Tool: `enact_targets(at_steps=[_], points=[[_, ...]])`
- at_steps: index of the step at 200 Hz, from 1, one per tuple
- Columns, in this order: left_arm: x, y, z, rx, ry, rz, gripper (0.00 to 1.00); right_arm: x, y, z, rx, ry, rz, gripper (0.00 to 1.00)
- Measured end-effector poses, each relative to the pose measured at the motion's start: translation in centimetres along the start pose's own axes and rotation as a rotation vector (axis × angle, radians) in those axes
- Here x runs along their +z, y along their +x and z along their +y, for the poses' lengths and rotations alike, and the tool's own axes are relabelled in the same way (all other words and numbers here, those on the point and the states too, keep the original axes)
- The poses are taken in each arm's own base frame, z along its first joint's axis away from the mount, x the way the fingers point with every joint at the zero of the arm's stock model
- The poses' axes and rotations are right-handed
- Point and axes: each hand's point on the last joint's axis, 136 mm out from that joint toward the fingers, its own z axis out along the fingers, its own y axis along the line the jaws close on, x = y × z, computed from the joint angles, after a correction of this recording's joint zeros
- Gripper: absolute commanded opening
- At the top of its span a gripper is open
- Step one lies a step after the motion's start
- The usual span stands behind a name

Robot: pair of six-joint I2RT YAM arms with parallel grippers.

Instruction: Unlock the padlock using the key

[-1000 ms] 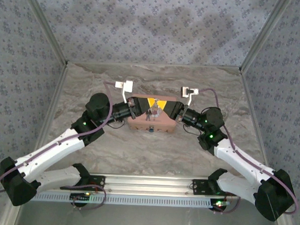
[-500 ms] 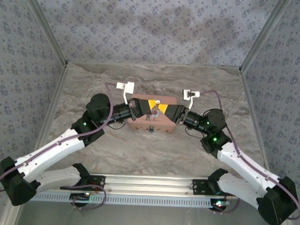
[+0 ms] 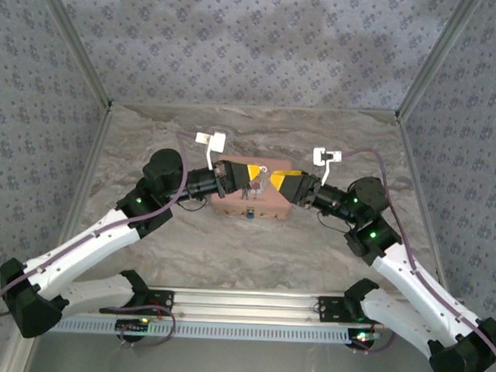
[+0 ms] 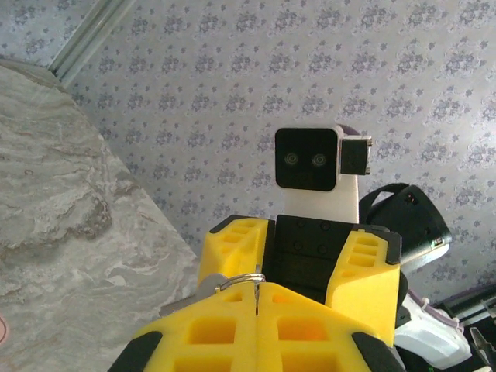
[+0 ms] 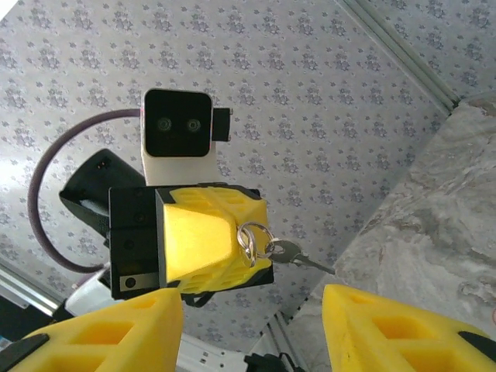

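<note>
My left gripper point(image 4: 257, 288) is shut on a small metal key ring point(image 4: 242, 277). The key point(image 5: 298, 254) hangs from that ring point(image 5: 252, 240) and sticks out sideways, a thin grey sliver. In the top view my left gripper point(image 3: 247, 174) hovers over the pink tin point(image 3: 231, 207). My right gripper point(image 3: 274, 182) faces it from the right, a short gap away. My right gripper point(image 5: 252, 301) is open with nothing between its fingers. The padlock point(image 3: 251, 212) is a tiny bluish speck at the tin's front edge.
The pink tin sits at the middle of the marbled table point(image 3: 328, 247). Patterned walls point(image 3: 254, 46) close in the back and both sides. A metal rail point(image 3: 243, 299) runs along the near edge between the arm bases.
My right arm has swung its elbow out to the right, and its gripper has turned to face the left one more squarely. My left gripper has barely moved and still holds the key ring.
</note>
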Motion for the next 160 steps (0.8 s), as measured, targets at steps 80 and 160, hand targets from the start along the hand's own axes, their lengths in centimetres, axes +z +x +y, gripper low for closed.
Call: enact_targets(at_steps=[80, 160], points=[[1.6, 1.4, 2.1, 0.007, -0.245, 0.289, 0.00, -2.8, -0.7, -6.0, -0.049, 0.307, 0.026, 0.47], [1.3, 9.1, 8.8, 0.016, -0.525, 0.672, 0.00, -5.6, 3.7, -11.6, 0.038, 0.428, 0.088, 0.41]])
